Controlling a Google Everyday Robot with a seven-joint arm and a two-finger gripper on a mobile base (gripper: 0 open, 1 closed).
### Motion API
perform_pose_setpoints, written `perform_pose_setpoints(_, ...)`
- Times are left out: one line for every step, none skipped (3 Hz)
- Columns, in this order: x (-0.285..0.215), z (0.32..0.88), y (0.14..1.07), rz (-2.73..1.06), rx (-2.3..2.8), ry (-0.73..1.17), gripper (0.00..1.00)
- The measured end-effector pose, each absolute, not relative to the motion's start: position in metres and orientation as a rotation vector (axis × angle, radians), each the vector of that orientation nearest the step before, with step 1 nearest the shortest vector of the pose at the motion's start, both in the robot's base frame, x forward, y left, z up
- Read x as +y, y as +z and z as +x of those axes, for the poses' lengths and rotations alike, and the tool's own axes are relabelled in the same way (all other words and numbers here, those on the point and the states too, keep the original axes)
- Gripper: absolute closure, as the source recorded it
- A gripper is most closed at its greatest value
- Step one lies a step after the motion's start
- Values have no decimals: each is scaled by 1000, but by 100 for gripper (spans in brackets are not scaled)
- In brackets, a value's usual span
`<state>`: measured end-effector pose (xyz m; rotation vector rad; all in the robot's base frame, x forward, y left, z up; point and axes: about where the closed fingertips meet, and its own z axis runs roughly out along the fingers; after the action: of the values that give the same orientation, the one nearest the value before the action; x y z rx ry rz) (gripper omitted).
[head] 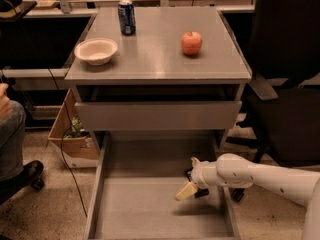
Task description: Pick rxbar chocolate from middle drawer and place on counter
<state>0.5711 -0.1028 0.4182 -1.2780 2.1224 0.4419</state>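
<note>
The middle drawer (145,214) is pulled far out at the bottom of the grey cabinet, and the part of its flat floor that shows is bare. My gripper (188,189) reaches in from the right on a white arm and hangs just above the right side of the drawer floor. A small dark shape (201,193) sits right under the gripper; I cannot tell if it is the rxbar chocolate. No bar shows anywhere else. The counter (160,59) is the cabinet's grey top.
On the counter stand a blue can (126,17), a pale bowl (96,50) and a red apple (191,42). The upper drawer's tall grey front (157,115) is above the open one. A black chair (287,84) stands at the right, a cardboard box (75,136) and a person's leg (10,134) at the left.
</note>
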Motion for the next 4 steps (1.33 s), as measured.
perform_pose_setpoints(-121, 571, 386, -1234, 2188, 476, 0)
perform_pose_setpoints(-134, 571, 363, -1196, 2243, 500, 0)
perform_pose_setpoints(-146, 573, 352, -1168, 2273, 501, 15)
perform_pose_setpoints(-149, 573, 352, -1162, 2277, 499, 38)
